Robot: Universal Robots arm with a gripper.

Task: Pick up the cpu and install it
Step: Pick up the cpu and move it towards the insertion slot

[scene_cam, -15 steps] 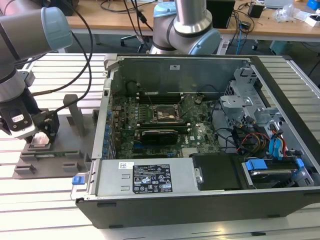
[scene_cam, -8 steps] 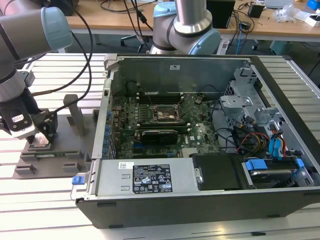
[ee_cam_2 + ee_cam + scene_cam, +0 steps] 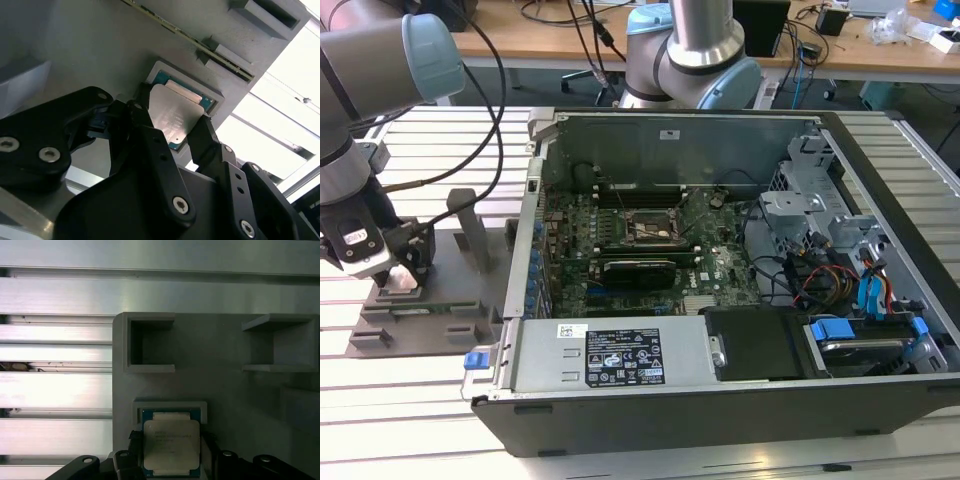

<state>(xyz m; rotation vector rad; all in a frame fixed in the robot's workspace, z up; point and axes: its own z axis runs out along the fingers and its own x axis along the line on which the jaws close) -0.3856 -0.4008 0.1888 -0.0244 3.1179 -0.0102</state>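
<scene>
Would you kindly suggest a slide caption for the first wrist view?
The hand gripping the cpu, which sits in its recess in the grey tray.

- Open computer case [image 3: 720, 150] lies on its side on the slatted aluminium table [image 3: 420, 420].
- Green motherboard [image 3: 720, 270] inside the case; dark square socket [image 3: 650, 228] with metal frame near its middle.
- Drive bay [image 3: 860, 340] with blue tabs at the exterior view's right.
- Grey plastic tray [image 3: 450, 300] with raised blocks just beside the case, at the exterior view's left.
- Wooden desk [image 3: 550, 40] with cables behind.

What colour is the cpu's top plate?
Silvery grey on the cpu; best in the first wrist view.
</scene>
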